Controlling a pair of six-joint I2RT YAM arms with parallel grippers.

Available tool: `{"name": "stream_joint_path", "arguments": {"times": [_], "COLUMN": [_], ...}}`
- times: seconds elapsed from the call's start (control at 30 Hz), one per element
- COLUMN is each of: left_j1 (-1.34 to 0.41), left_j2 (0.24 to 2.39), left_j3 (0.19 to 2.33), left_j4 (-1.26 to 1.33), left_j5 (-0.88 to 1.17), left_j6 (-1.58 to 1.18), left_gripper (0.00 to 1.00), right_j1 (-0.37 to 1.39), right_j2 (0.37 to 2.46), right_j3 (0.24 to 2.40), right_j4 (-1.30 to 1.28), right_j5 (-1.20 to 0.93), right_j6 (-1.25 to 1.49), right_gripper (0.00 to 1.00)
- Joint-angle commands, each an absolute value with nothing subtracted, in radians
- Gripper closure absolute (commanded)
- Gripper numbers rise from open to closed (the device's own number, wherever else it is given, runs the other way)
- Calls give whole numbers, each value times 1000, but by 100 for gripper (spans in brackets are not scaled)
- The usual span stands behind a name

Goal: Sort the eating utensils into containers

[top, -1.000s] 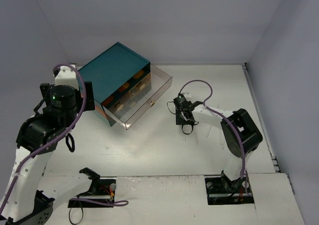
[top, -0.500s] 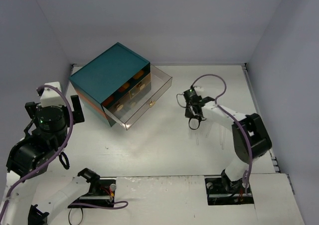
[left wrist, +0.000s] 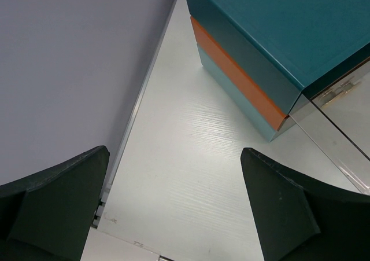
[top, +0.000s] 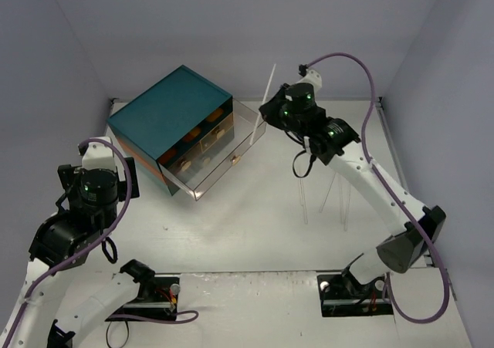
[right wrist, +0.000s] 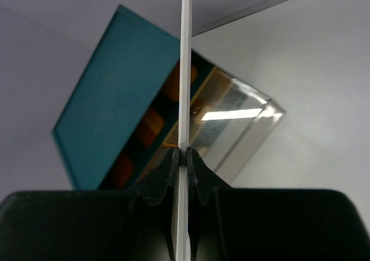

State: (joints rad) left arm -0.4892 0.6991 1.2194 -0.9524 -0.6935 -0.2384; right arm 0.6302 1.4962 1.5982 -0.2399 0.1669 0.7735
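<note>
The teal chest point(top: 174, 116) stands at the back left, with one clear drawer point(top: 228, 151) pulled out toward the middle. My right gripper point(top: 272, 110) is raised above the drawer's far corner. It is shut on a thin clear-white utensil point(top: 271, 80) that sticks upward. In the right wrist view the fingers point(right wrist: 171, 162) pinch the utensil point(right wrist: 185, 64) edge-on, with the chest point(right wrist: 110, 110) and drawer point(right wrist: 243, 122) below. My left gripper point(left wrist: 173, 157) is open and empty over bare table left of the chest point(left wrist: 277, 35).
Faint clear utensils point(top: 305, 203) lie on the table right of centre, under the right arm. The drawer's gold knob point(top: 235, 160) faces the front. The side wall point(left wrist: 69, 70) is close on the left gripper's left.
My right gripper rose from the table, where the clear utensils lie, carrying one up and left to above the open drawer. My left arm shifted near the chest's left side.
</note>
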Motion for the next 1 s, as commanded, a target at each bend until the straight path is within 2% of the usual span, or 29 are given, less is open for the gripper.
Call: {"name": "stream_joint_path", "arguments": {"times": [0.0,0.1,0.2,0.33,0.37,0.5,0.7,0.97], "left_j1": [-483,-483,-483,-483,-483,-483,-483,-483], "left_j2": [712,716,716,716,716,715,737,768], "left_j3": [1238,1243,1249,1252,1252,1253,1270,1272], "left_j4": [-899,-900,-900,-902,-901,-900,-899,-881], "left_j5": [-671,-663,-657,-652,-649,-646,-628,-600], "left_j6": [-287,-291,-293,-295,-296,-295,-291,-284], "left_gripper": [3,3,3,3,3,3,3,3], "right_j1": [715,776,813,834,838,837,758,427], "right_j2": [1605,1682,1752,1790,1792,1750,1590,1409], "right_j3": [1687,1736,1765,1788,1792,1774,1608,1325], "right_j4": [-171,-140,-131,-130,-130,-132,-201,-340], "right_j5": [216,251,272,298,309,351,461,358], "right_j6": [950,996,1017,996,972,875,695,600], "right_gripper": [100,99,93,70,62,45,38,35]}}
